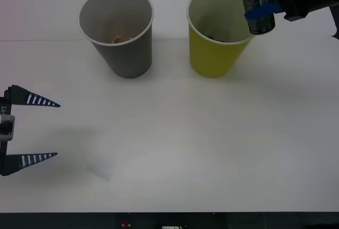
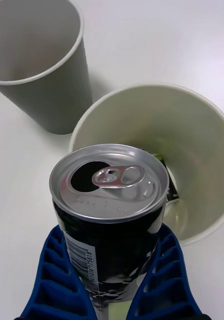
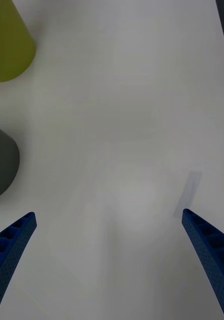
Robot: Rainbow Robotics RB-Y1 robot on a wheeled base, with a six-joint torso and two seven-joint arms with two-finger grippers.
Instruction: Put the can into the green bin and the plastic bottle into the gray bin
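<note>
The right claw (image 1: 263, 10) was closed on the can (image 1: 258, 5), its blue ribbed fingers (image 2: 57, 280) pressed to either side of the dark label, holding it upright in the air at the far right rim of the green bin (image 1: 217, 54), not squarely over the mouth; from the wrist the can's opened silver top sat above the near edge of the pale inside, where some dark thing already lay at the bottom; the likely trouble, as I judged it, was a release from there: the can could strike the rolled rim, tip the light paper cup or bounce out onto the table (image 1: 175, 144), and any dregs might spill through the open tab hole; the gray bin (image 1: 117, 33) stood just beside on the left, apart from the green, with a small orange-brown bit inside; the left claw (image 1: 32, 128) waited wide open and empty near the table's left edge; the table was plain white, smooth and bare, a dark strip along its near edge
</note>
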